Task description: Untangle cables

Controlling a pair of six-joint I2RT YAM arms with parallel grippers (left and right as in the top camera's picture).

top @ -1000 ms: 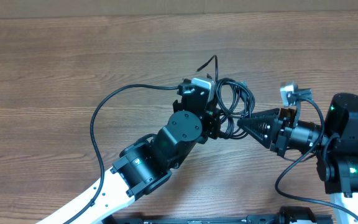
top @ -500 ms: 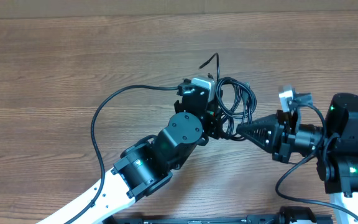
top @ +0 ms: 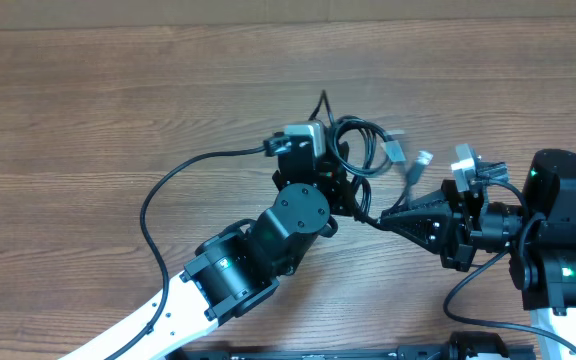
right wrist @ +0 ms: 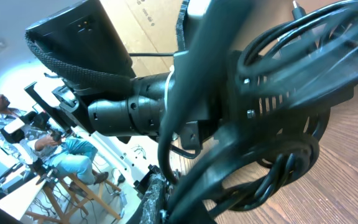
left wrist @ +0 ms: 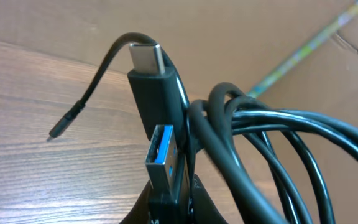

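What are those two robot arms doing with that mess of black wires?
They are working on a tangle of cables over the wooden table. The left gripper is clamped on the bundle near its plugs, and the right gripper is shut on a strand right beside it. The cords are looped together, not yet separated.

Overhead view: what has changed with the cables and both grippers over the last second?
The left gripper, clamped on the cables, carried them up and left in the view, and two plug tips swung out to the right. The right gripper closed fully on a strand of the cables and shifted slightly toward the bottom of the view. Unchanged: the left grip and the table.
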